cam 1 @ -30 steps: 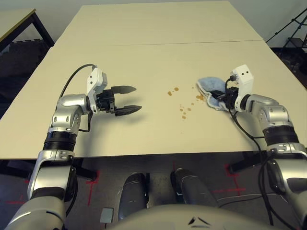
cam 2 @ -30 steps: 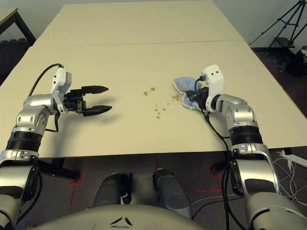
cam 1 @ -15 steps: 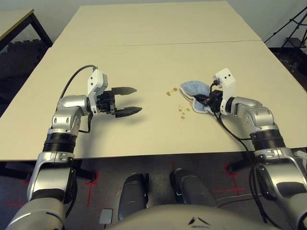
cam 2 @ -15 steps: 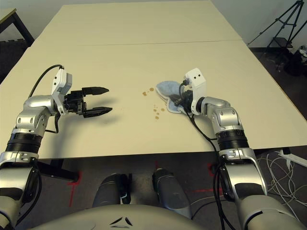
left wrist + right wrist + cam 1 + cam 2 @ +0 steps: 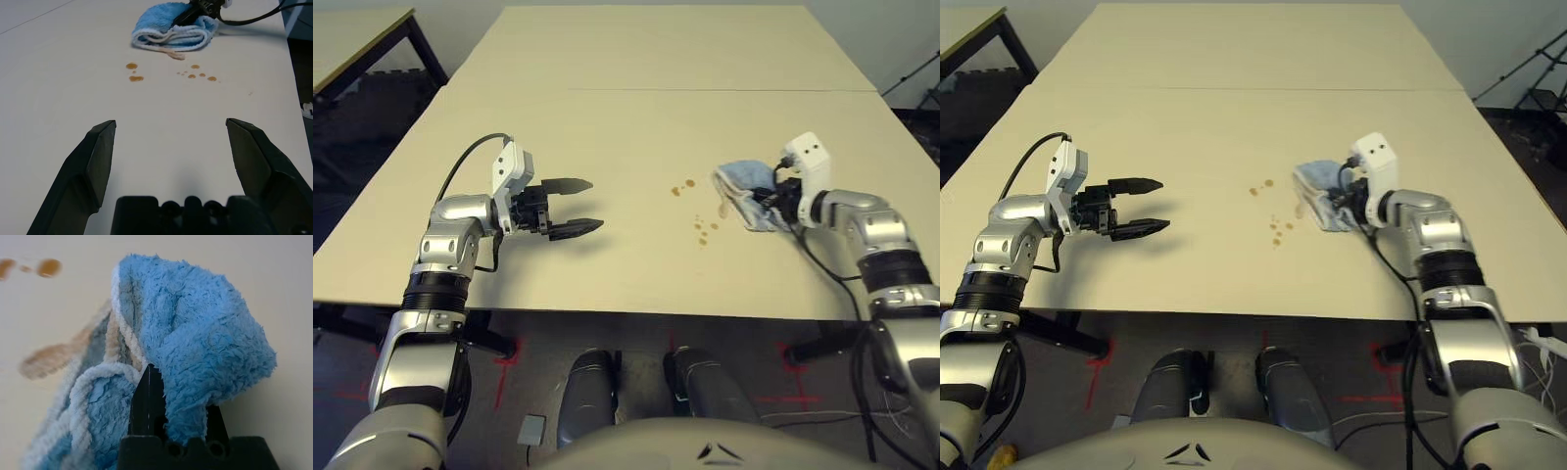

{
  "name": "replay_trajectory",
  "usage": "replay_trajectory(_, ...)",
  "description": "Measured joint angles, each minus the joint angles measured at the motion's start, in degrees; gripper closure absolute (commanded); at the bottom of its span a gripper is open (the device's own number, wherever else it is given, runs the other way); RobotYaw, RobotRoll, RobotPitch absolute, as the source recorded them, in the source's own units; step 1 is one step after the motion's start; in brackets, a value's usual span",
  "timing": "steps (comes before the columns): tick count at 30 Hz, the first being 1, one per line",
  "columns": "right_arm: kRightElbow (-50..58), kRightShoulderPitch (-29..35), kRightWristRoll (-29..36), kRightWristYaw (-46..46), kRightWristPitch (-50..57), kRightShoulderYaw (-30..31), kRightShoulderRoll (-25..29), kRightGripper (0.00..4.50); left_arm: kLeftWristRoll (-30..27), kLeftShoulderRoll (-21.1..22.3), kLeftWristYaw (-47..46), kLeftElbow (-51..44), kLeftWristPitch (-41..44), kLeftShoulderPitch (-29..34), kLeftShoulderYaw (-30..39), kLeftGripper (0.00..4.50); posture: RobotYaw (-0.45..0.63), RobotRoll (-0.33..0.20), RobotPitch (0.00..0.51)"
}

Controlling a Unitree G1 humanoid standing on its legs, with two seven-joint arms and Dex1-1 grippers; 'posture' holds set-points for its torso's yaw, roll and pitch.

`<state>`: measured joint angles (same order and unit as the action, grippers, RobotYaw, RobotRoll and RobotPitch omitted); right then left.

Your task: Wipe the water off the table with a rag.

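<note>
The table (image 5: 636, 147) is pale, with a thin seam (image 5: 724, 90) running across it beyond both grippers, roughly parallel to the near edge. The left arm (image 5: 450, 235) and right arm (image 5: 886, 259) reach in over that near edge, one toward each side.

The left gripper (image 5: 573, 208) is open and empty above the left part of the table, its two fingers well apart and pointing toward the right edge. The right gripper (image 5: 178, 396), over the right part, is closed on the rag, pinching a fold of it between its fingers.

The rag (image 5: 744, 191) is blue with a whitish border, bunched up on the table right of its middle, between the seam and the near edge. Part of the border is stained brownish.

The water (image 5: 690, 183) lies in small amber spots left of the rag: a couple farther from the near edge, a looser cluster closer to it. A pale brown smear (image 5: 46, 360) touches the rag's left side.
</note>
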<state>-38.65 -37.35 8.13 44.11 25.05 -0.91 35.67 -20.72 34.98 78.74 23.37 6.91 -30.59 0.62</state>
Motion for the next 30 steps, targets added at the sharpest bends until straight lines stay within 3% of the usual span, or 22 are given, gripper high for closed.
replay_trajectory(5,2.06,1.87,2.5,2.71,4.01,-3.41,5.66,4.43,0.04,0.0,0.02,0.07,-0.11,-0.01,-0.02,0.0,-0.24,0.0,0.113)
replay_trajectory(14,28.66,14.05,13.84,9.43,25.8,-8.67,12.96,4.43,0.18,0.13,1.01,0.23,-0.16,-0.05,-0.27,0.0,-0.25,0.0,0.123)
replay_trajectory(17,34.84,17.46,16.6,9.28,30.41,-8.72,12.24,4.43,0.25,0.19,1.52,0.25,-0.16,-0.05,-0.52,0.0,-0.25,0.0,0.123)
replay_trajectory(21,39.22,20.88,17.86,6.25,32.03,-8.31,7.27,4.43,1.06,1.5,2.98,0.86,-1.23,-0.05,-1.37,0.0,-0.25,0.0,0.123)
replay_trajectory(30,41.19,21.34,14.81,-1.07,27.93,-4.58,0.11,4.43,1.26,1.61,3.06,2.11,-1.55,-0.16,-1.4,0.0,-0.25,0.0,0.117)
